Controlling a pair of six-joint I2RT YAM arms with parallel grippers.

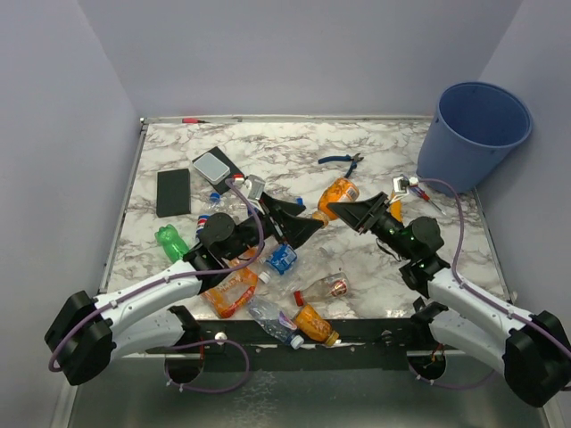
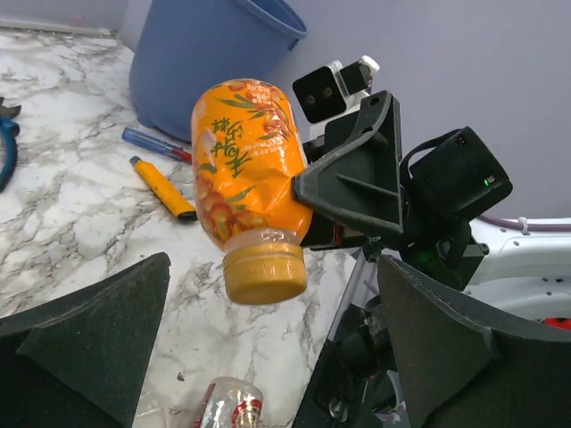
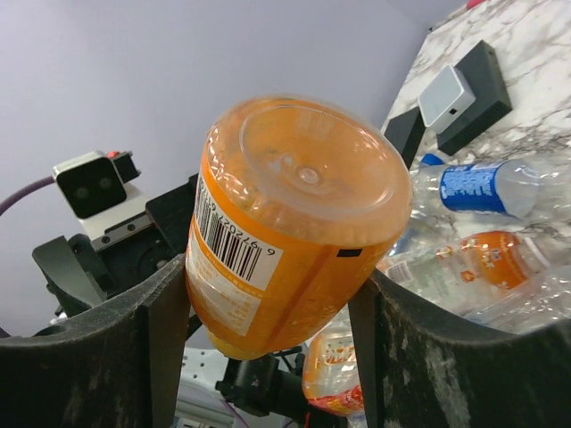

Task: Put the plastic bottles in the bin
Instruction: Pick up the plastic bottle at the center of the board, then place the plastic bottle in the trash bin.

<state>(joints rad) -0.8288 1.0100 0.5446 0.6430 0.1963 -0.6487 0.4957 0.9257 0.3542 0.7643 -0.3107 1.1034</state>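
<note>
An orange plastic bottle [image 1: 340, 193] [image 2: 245, 169] [image 3: 285, 223] hangs above the table's middle, cap toward the left arm. My right gripper [image 1: 346, 211] [image 3: 272, 303] is shut on its body, a pad pressed to each side. My left gripper [image 1: 312, 225] [image 2: 272, 299] faces it, open wide; the yellow cap [image 2: 265, 272] sits just past its fingertips, touching neither. The blue bin [image 1: 477, 129] [image 2: 214, 62] stands on the table's far right corner. Several more bottles lie near the left arm: a green one [image 1: 171, 242], a blue-labelled one [image 1: 281, 259] and a crushed orange one [image 1: 230, 290].
A flat black slab [image 1: 173, 192] and a grey box [image 1: 214, 165] lie at the back left. Blue-handled pliers [image 1: 343, 162] rest mid-back. An orange-handled tool [image 2: 165, 187] and a pen [image 2: 156, 144] lie between the held bottle and the bin. Walls enclose three sides.
</note>
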